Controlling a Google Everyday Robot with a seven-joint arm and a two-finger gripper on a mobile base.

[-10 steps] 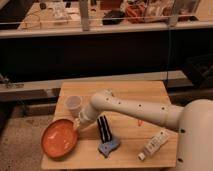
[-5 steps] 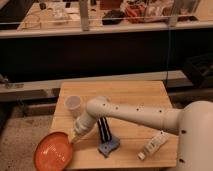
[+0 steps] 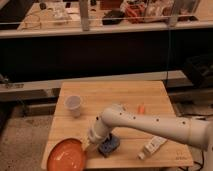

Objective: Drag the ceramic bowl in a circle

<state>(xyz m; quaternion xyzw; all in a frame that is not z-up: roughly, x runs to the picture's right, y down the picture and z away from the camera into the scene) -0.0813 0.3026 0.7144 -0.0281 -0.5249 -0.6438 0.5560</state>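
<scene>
Gripper [image 3: 88, 145] sits on the rim of the ceramic bowl [image 3: 64, 157] near the table [image 3: 125, 95] edge so I can drag it round, but I cannot tell if it grips.

Lab-like workroom: wooden table [image 3: 150, 95], cluttered benches [image 3: 125, 12] behind a railing [image 3: 100, 30]; jaws beside the ceramic bowl [image 3: 66, 156].

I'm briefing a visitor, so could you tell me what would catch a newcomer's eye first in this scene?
The orange bowl at the near left corner of the table stands out most, with the gripper of the white arm at its right rim. A white cup stands behind it, and a blue object lies just right of the gripper.
</scene>
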